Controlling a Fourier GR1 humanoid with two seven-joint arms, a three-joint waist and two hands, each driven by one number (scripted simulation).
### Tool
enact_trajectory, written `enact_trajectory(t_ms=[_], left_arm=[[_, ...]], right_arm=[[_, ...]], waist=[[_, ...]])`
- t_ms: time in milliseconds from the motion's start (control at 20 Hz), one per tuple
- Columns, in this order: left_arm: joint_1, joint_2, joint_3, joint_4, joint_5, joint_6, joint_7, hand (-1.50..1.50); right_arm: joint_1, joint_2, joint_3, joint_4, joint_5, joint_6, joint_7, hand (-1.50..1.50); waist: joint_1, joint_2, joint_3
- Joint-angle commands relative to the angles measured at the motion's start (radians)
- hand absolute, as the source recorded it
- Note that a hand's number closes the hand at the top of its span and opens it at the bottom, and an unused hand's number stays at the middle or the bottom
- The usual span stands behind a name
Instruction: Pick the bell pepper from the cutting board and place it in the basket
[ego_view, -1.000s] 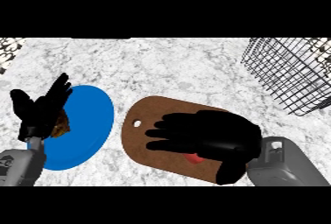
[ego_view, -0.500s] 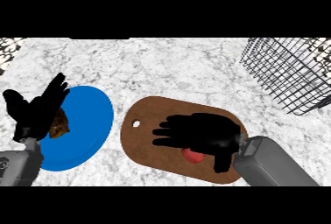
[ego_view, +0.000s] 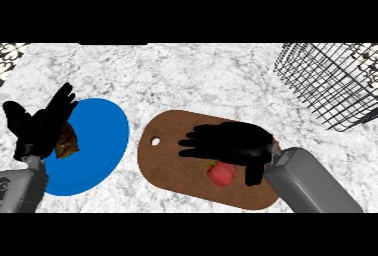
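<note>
A red bell pepper (ego_view: 221, 174) with a small green stem lies on the brown cutting board (ego_view: 173, 165), near the board's lower middle. My right hand (ego_view: 232, 144) hovers flat over the board just above the pepper, fingers spread toward the left, thumb hanging down beside the pepper; it holds nothing. The black wire basket (ego_view: 328, 82) stands at the upper right, apart from the board. My left hand (ego_view: 40, 125) rests open at the left edge, fingers up, over a blue plate.
A blue plate (ego_view: 100, 145) lies left of the board, with a brown food item (ego_view: 68, 141) partly hidden behind my left hand. White marble counter (ego_view: 192, 75) stretches between board and basket.
My right hand has drawn back toward the right and upper side of the board, uncovering more of the red pepper. The left hand has barely shifted.
</note>
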Motion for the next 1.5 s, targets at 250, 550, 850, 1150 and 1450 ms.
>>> enact_trajectory(t_ms=[250, 550, 850, 1150, 1450], left_arm=[[-0.05, -0.024, 0.006, 0.053, -0.044, -0.001, -0.011, 0.0], [0.015, 0.007, 0.07, 0.021, -0.003, -0.075, -0.024, 0.0], [-0.052, -0.065, 0.022, -0.002, -0.064, -0.003, 0.039, 0.0], [-0.014, -0.083, 0.025, -0.059, -0.075, 0.01, 0.068, 0.0], [0.036, -0.074, 0.033, -0.099, -0.095, -0.016, 0.057, 0.0]], right_arm=[[0.014, -0.049, -0.005, 0.045, -0.009, 0.011, -0.158, -1.5], [0.036, 0.0, 0.02, 0.014, 0.064, -0.017, -0.079, -1.5], [0.069, -0.016, 0.03, 0.071, 0.144, -0.108, -0.133, -1.5], [0.059, 0.004, 0.087, 0.092, 0.26, -0.182, -0.164, 1.5], [0.075, 0.067, 0.076, 0.19, 0.34, -0.259, -0.203, 1.5]], waist=[[-0.003, 0.001, 0.0], [0.0, 0.0, 0.0], [-0.003, 0.0, 0.0], [-0.001, 0.0, 0.0], [0.002, -0.001, 0.0]])
